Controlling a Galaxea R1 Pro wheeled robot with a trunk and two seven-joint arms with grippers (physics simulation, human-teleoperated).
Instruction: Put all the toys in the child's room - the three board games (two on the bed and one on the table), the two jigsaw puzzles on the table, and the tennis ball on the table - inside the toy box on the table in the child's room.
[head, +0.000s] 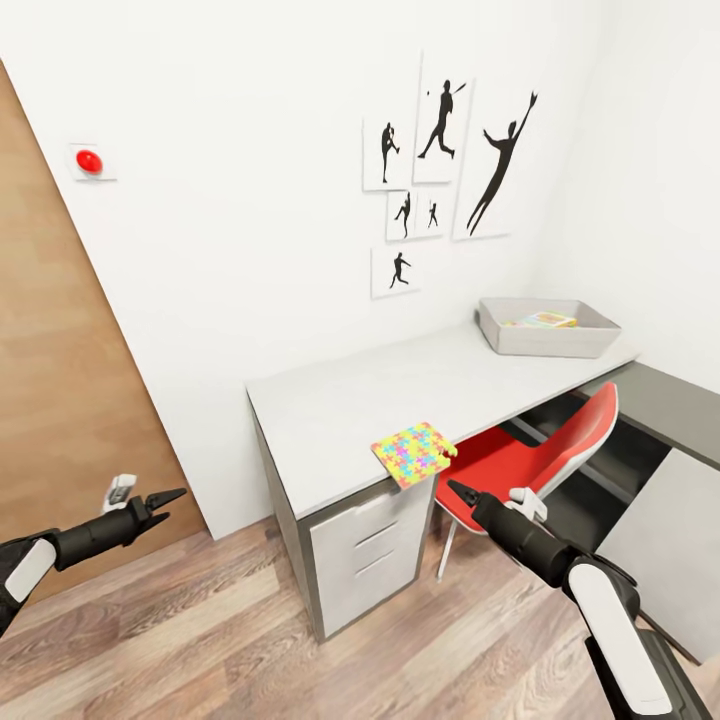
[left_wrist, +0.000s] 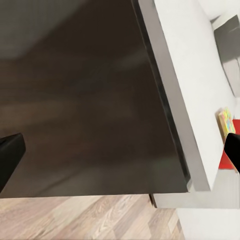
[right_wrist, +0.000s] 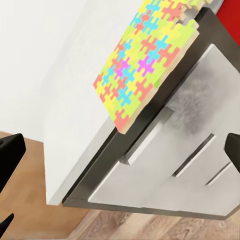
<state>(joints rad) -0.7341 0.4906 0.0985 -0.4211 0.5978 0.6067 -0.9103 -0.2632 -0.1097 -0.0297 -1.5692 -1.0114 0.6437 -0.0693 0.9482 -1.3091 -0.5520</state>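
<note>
Your jigsaw puzzle (head: 414, 453) lies flat at the desk's (head: 340, 420) front edge, part of it overhanging the drawer unit (head: 365, 550); the right wrist view shows that overhang above the drawer fronts.

Toy box (head: 548, 342) sits at the desk's far end by the wall corner, something colourful and flat inside; too small to name.

Red chair (head: 530, 465) is tucked under the desk.

Your right gripper (head: 462, 490) hangs just below the puzzle, not touching; its jaws are open.

Your left gripper (head: 170, 496) is well off to the desk's left, fingers wide apart, holding nothing.
</note>
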